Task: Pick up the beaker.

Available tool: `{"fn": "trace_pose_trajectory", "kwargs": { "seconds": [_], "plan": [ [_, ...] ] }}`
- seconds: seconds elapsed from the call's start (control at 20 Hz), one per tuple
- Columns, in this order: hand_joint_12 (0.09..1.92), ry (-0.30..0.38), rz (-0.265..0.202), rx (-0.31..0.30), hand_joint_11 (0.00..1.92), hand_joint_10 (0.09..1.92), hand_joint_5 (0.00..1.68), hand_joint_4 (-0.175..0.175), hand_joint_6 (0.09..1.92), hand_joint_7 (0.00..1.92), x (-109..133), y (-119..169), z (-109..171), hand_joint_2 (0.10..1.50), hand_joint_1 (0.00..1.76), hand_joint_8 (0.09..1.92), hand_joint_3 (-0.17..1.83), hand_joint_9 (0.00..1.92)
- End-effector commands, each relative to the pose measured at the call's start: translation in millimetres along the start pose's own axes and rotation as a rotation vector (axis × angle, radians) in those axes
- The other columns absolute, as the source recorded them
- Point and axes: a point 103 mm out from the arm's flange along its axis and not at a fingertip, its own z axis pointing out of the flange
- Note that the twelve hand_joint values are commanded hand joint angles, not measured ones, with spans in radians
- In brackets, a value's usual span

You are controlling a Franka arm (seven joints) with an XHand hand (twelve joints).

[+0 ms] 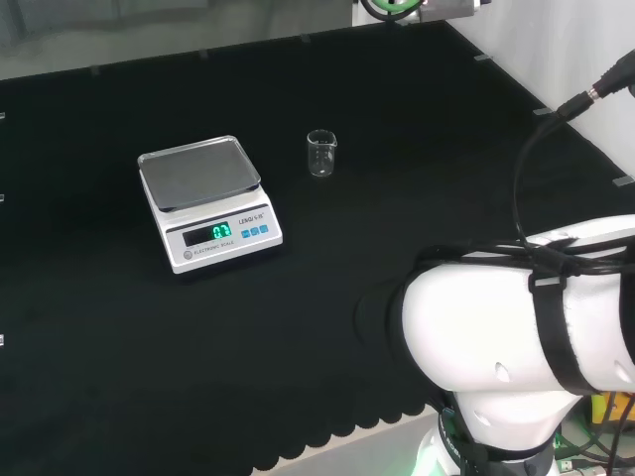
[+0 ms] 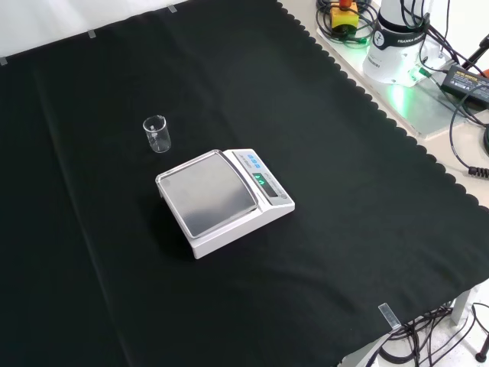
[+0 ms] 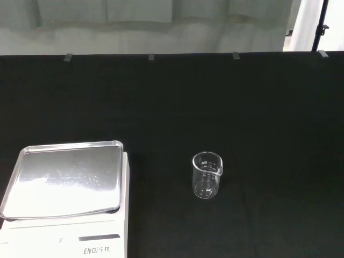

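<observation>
**A:** Your beaker (image 1: pixel 321 155) stands upright on the black cloth (image 1: pixel 119 387), a small clear cylinder with a pouring lip, apart from everything else. In the head view it sits to the right of the scale (image 1: pixel 209 202); in the front view it is up and to the left of it, near the pan's far corner.

**B:** What is the scale like?

**A:** A white plastic box with a square pan (image 2: pixel 207 192) of brushed metal, its rim turned up and its corners rounded. The head view gives you its lit green display (image 1: pixel 208 234) and blue buttons; the wrist view looks over the pan from the display side, and shows faint printed markings on the beaker's wall.

**B:** And the hand?

**A:** You can't tell whether it is open or closed. The head view gives you a smooth white arm link (image 1: pixel 516 317) wrapped with black straps and cables; the front view shows the arm's base (image 2: pixel 399 46) at the scalloped edge of the cloth.
</observation>
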Motion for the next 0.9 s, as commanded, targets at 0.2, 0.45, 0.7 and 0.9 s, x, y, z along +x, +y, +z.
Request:
{"fn": "trace_pose_trajectory", "kwargs": {
  "seconds": [0.2,0.45,0.7,0.9],
  "plan": [
    [1.45,-0.161,-0.122,0.009,0.16,0.79,0.05,-0.009,0.09,0.0,0.0,1.8,1.7,0.82,0.28,0.58,0.33,0.0],
    [1.46,-0.093,-0.097,0.022,0.17,0.79,0.05,-0.009,0.09,0.0,29.2,12.6,8.0,0.84,0.28,0.58,0.3,0.0],
    [1.46,-0.115,-0.147,0.005,0.18,0.79,0.06,-0.011,0.09,0.0,135.5,36.9,36.0,0.84,0.28,0.58,0.29,0.0],
    [1.45,0.045,-0.177,0.028,0.19,0.8,0.09,-0.016,0.09,0.0,59.4,61.3,57.3,0.85,0.28,0.61,0.27,0.0]
  ]
}}
